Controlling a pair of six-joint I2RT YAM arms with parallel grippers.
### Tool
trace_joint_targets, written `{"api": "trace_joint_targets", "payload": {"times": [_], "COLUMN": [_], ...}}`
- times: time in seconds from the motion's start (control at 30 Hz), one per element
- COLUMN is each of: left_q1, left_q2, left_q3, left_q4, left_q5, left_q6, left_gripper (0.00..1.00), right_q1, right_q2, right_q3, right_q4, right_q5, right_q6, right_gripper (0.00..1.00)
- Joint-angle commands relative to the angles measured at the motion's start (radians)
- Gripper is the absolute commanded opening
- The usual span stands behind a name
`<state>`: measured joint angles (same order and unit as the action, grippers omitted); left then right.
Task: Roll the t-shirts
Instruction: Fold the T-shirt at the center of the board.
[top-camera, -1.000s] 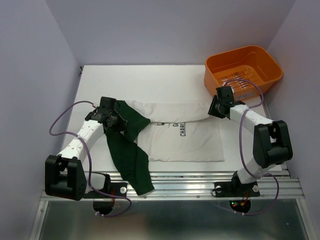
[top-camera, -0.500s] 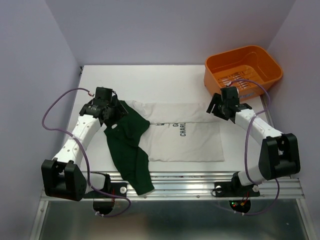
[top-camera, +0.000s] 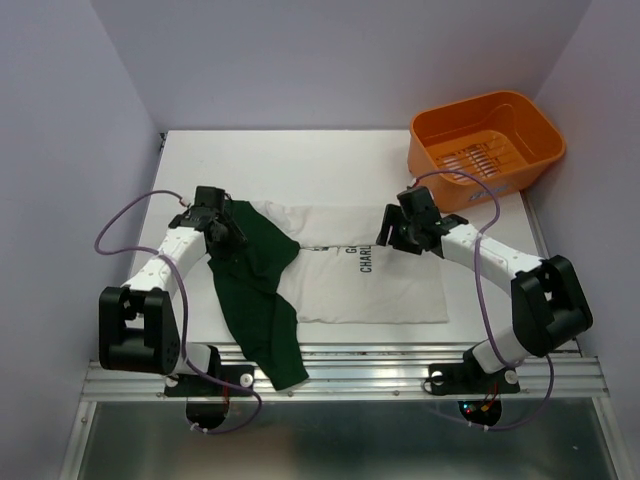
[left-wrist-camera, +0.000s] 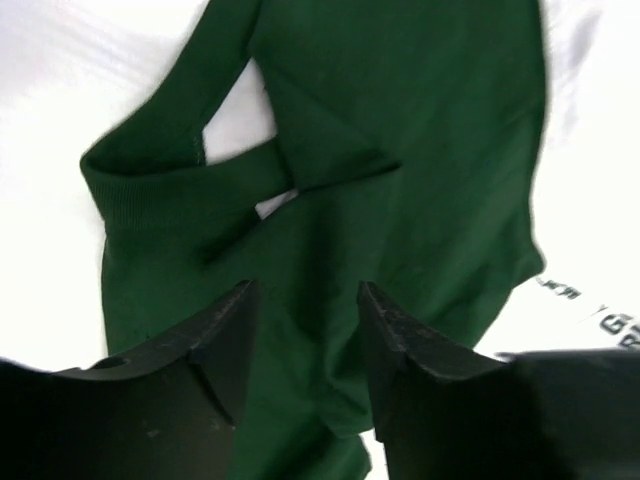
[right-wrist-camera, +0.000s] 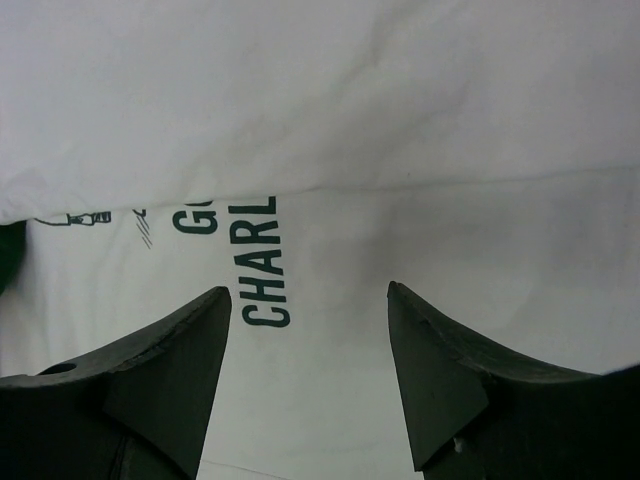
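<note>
T-shirts (top-camera: 390, 285) are lying overlapped on the table (top-camera: 300, 160). Left gripper (left-wrist-camera: 305, 300) and right gripper (right-wrist-camera: 308, 300) are hovering above, fingers parted, empty.

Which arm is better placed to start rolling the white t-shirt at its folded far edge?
Right, probably. The right tool is open over the white t-shirt, at the fold beside the lettering. The left tool is open too, but over the dark green cloth.

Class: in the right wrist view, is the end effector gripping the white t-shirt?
No, the right end effector hangs open above the white t-shirt, pinching no cloth.
</note>
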<state>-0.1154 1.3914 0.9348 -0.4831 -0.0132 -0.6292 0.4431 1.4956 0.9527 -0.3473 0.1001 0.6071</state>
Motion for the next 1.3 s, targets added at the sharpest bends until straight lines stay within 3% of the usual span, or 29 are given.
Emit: {"api": "trace_joint_targets", "payload": {"times": [0.0, 0.17, 0.4, 0.77, 0.87, 0.97, 1.1, 1.27], "left_q1": [0.002, 0.003, 0.005, 0.005, 0.005, 0.005, 0.005, 0.005], "left_q2": [-0.115, -0.175, -0.105, -0.018, -0.029, -0.022, -0.011, -0.086], "left_q3": [-0.111, -0.215, -0.241, -0.244, -0.252, -0.254, -0.245, -0.215], "left_q4": [0.017, 0.037, 0.109, 0.184, 0.186, 0.186, 0.175, 0.121], "left_q5": [0.009, -0.008, -0.064, -0.082, -0.094, -0.103, -0.113, -0.126], "left_q6": [-0.010, -0.093, -0.095, -0.083, -0.086, -0.084, -0.081, -0.093], "left_gripper": [0.52, 0.50, 0.45, 0.54, 0.45, 0.22, 0.00, 0.00], "right_q1": [0.011, 0.049, 0.097, 0.097, 0.097, 0.097, 0.097, 0.097], "right_q2": [0.006, 0.034, 0.048, 0.041, 0.046, 0.051, 0.051, 0.049], "right_q3": [0.021, 0.058, 0.060, 0.055, 0.058, 0.064, 0.070, 0.072], "right_q4": [0.034, 0.031, 0.030, 0.031, 0.030, 0.031, 0.030, 0.028], "right_q5": [0.006, 0.001, 0.001, 0.007, 0.007, 0.004, 0.009, 0.009], "right_q6": [0.034, 0.022, 0.036, 0.039, 0.040, 0.039, 0.040, 0.042], "right_gripper": [0.69, 0.68, 0.68, 0.68, 0.68, 0.68, 0.68, 0.68]}}
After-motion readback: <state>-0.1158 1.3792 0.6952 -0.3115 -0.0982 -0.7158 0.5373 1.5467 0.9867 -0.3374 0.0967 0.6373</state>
